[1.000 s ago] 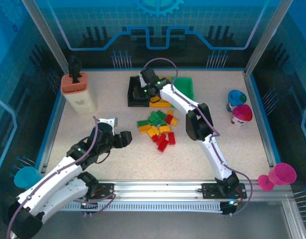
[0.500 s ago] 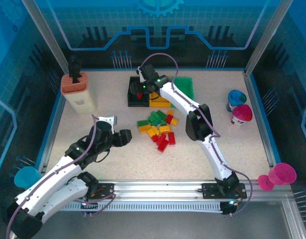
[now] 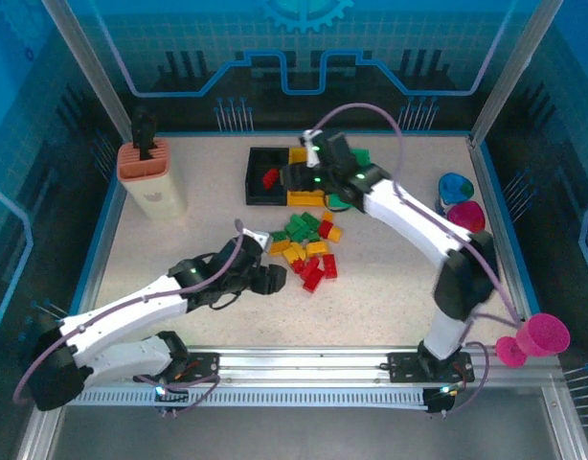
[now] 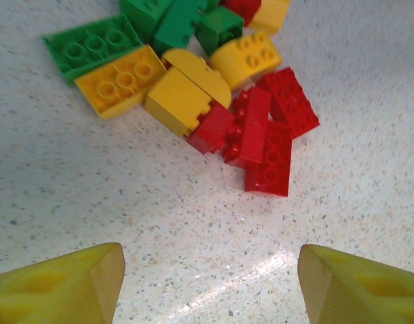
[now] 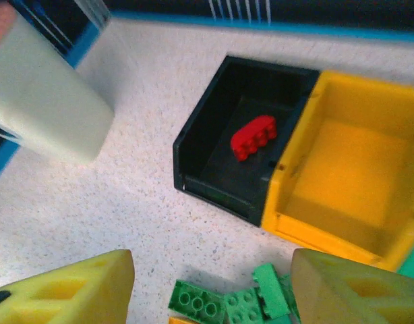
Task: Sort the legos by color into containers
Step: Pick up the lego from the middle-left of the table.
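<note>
L claw [image 4: 210, 273] wide, empty, short of legos [image 4: 190, 91]; red and yellow ones touch, so a grab may nip both. R claw [image 5: 210, 280] wide, prob. empty; one red [image 5: 254, 137] in black bin [image 5: 217, 172].

Seen from above, the right arm [image 3: 409, 216] covers most of the green bin [image 3: 359, 156] and part of the yellow bin [image 3: 308, 198]. In the left wrist view, green legos [image 4: 173, 20] run off the edge at 12 o'clock. In the right wrist view, the pale holder [image 5: 45, 101] at 10 o'clock is blurred and cropped, and the yellow bin is cut off at 3 o'clock.
</note>
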